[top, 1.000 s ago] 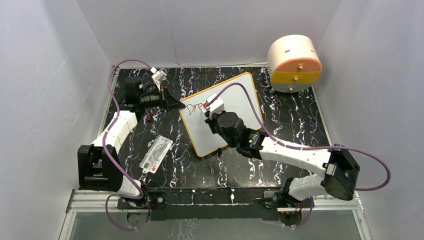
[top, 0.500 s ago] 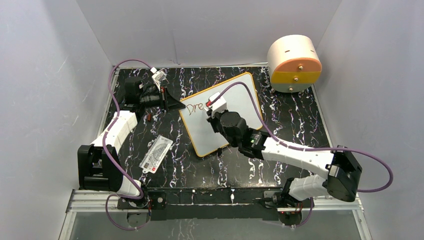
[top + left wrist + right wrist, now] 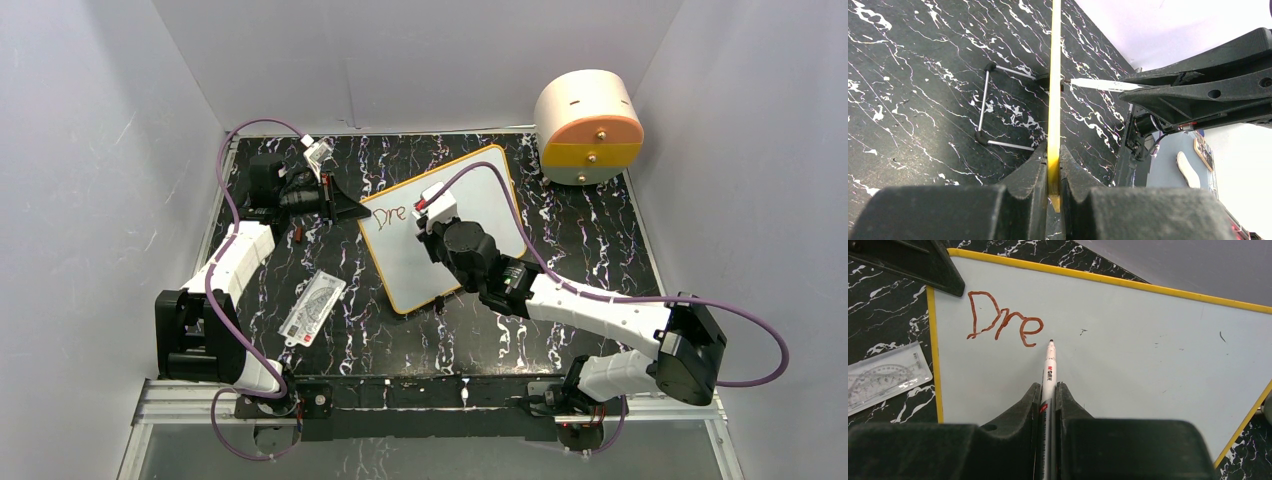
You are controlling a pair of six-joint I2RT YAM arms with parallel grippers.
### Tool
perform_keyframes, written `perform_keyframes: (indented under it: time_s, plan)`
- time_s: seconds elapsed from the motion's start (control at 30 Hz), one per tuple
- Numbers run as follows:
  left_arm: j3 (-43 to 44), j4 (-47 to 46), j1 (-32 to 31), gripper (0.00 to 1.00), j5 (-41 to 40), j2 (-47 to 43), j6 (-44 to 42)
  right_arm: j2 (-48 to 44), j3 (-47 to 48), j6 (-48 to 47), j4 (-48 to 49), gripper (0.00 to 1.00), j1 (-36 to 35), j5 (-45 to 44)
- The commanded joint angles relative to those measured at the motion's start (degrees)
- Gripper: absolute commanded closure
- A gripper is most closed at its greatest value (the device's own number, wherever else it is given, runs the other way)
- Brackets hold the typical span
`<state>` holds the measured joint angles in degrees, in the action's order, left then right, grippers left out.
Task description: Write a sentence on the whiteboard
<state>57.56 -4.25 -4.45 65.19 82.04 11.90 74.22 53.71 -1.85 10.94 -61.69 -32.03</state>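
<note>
bench (image 3: 600, 250): black, marbled; the board (image 3: 398, 262) stands mid-bench, nearer the far edge.
board: if its clamp slips, we judge pen pressure could swing it and skew the letters.
left tool (image 3: 1053, 150): clamped on the board's yellow frame.
right tool (image 3: 1048, 386): closed tight on the marker (image 3: 1049, 365), tip just right of the "e"; we cannot tell if it touches.
writing (image 3: 1003, 322): "Dre" so far, reddish-brown.
marker print: red logo, too small for us to read.
</note>
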Motion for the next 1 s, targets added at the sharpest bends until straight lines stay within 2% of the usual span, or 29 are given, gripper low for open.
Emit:
perform_keyframes:
  time_s: [0.0, 0.97]
  plan:
    - [-0.34, 3.31, -0.71, 1.00, -0.45, 1.01, -1.53, -1.11, 0.21, -1.31, 4.22, 1.00, 0.33, -1.04]
    - [-0.42, 3.43, -1.00, 1.00, -0.07, 1.28, -1.53, 1.33, 1.12, -2.81, 6.90, 1.00, 1.31, -1.92]
